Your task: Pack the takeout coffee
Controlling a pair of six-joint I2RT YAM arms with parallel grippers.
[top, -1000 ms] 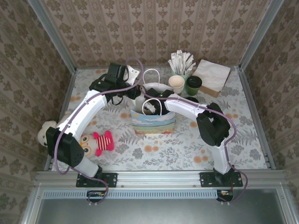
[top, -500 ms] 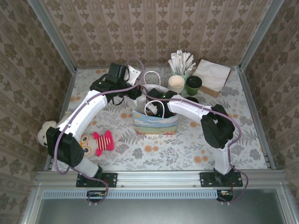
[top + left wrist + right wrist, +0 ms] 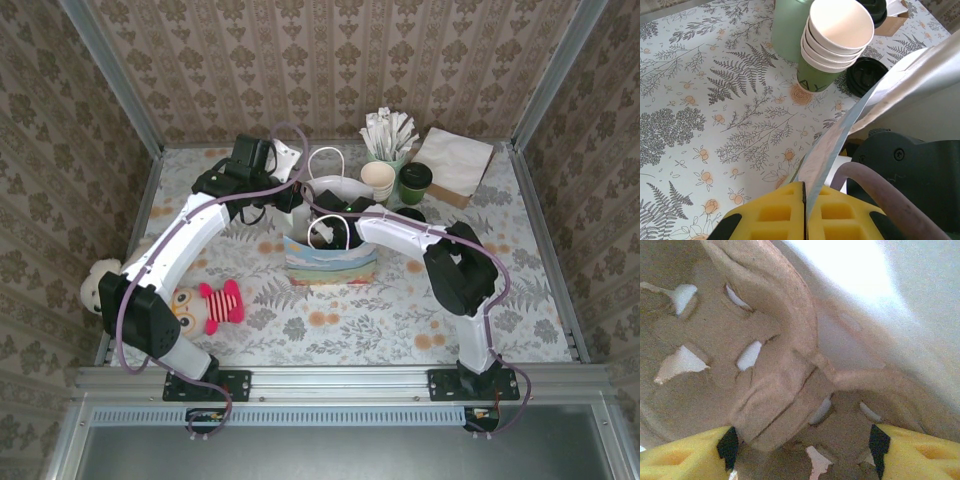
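The left gripper is clenched on the far-left rim of the tall paper gift bag, which has a blue-and-cream printed front and white cord handles. The bag stands at the middle of the fern-patterned table. Pinching the paper edge this way looks meant to hold the mouth open and stop the bag tipping while the other arm works inside.

The right gripper reaches down into the bag from the right, its yellow pads spread wide and grasping nothing. Just beyond them a brown moulded-pulp cup carrier lies on the bag's floor, presumably so a cup sits upright rather than sliding about.

The takeout coffee, a small dark-green paper cup with a round black plastic lid, stands outside the bag, to its far right. It is just beside a stack of lidless green paper cups with cream insides.

By my reading the packing proper is not yet done: the coffee has to be fetched and lowered into a carrier well
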